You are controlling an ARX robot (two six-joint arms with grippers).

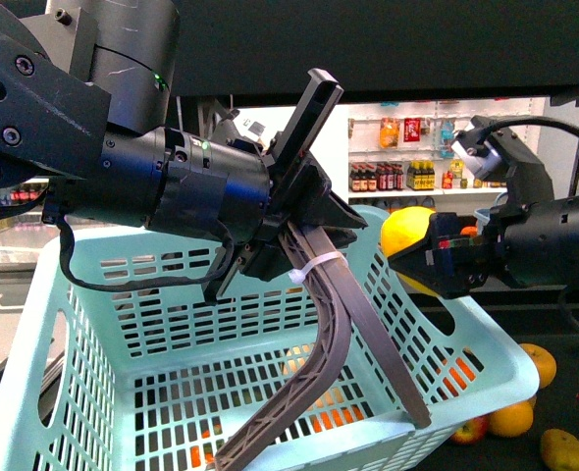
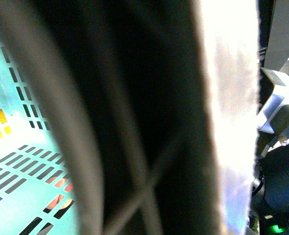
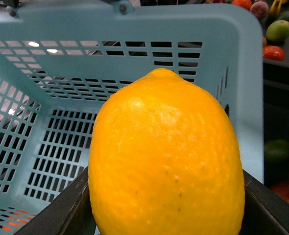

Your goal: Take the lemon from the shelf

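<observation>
Your right gripper [image 1: 414,260] is clenched on the lemon [image 3: 166,156], whose long axis runs out past the fingertips. Just ahead of and below those jaws opens the blue basket [image 1: 93,294], bare inside as far as shows. Your left gripper [image 1: 304,231] looks clamped on its grey handle [image 1: 334,339]. Beyond, loose fruit [image 1: 511,419] lies on the dark shelf [image 1: 576,381].
</observation>
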